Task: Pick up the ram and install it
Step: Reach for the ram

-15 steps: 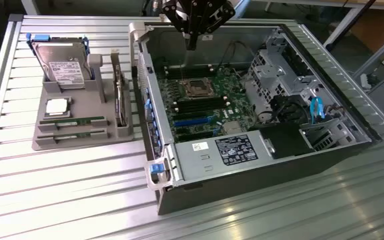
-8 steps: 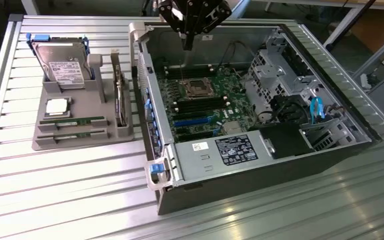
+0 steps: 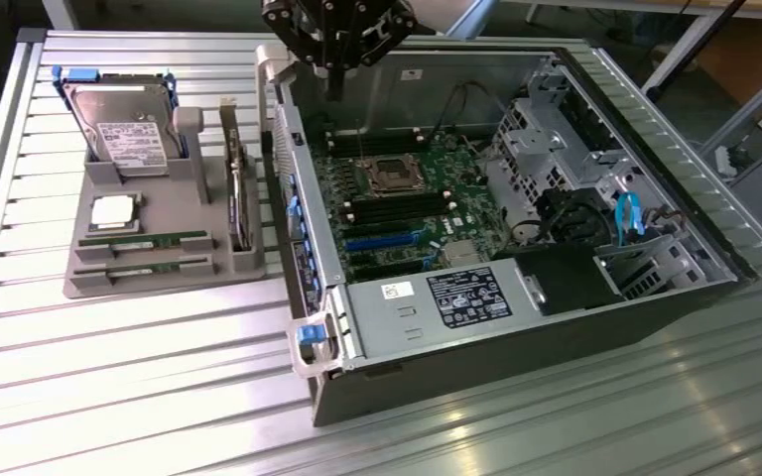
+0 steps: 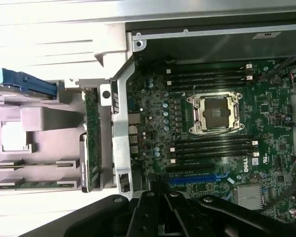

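Note:
Two green ram sticks (image 3: 143, 241) (image 3: 140, 268) stand on edge in slots at the near end of the grey tray (image 3: 229, 270); the wrist view shows them as ram strips (image 4: 37, 164) (image 4: 37, 183). My black gripper (image 3: 334, 89) hangs over the far edge of the open computer case, well apart from the tray, its fingers shut with nothing between them. In the wrist view the gripper (image 4: 160, 196) sits over the motherboard (image 4: 153, 123). Black memory slots (image 4: 212, 145) (image 3: 384, 206) run beside the empty processor socket (image 4: 214, 112).
On the tray a hard drive (image 3: 123, 124) stands at the far end, with a square silver processor chip (image 3: 114, 210) in the middle. A dark expansion card (image 3: 235, 188) stands on edge beside the case wall. Power supply (image 3: 460, 297) and drive cages (image 3: 554, 139) fill the case.

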Controlling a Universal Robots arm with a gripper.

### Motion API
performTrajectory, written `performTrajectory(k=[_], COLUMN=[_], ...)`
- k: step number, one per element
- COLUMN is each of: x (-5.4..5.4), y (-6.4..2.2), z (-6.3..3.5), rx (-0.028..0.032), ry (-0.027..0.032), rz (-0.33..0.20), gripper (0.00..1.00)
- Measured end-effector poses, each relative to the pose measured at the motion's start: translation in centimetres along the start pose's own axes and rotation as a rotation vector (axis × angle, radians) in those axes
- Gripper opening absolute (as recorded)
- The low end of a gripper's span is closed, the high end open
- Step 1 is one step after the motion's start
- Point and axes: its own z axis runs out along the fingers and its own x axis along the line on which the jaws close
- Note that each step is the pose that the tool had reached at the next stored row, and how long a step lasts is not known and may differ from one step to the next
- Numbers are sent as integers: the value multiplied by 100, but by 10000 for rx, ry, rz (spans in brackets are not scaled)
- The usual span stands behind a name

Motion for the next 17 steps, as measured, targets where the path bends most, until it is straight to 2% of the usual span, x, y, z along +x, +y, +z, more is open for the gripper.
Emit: performTrajectory(k=[8,13,17], x=[615,1105,1358], y=[-46,-83,-103], z=[-17,-31,-38], rx=[1,0,1], ry=[0,-5,-6], rz=[-1,-1,-1], gripper=[9,9,9])
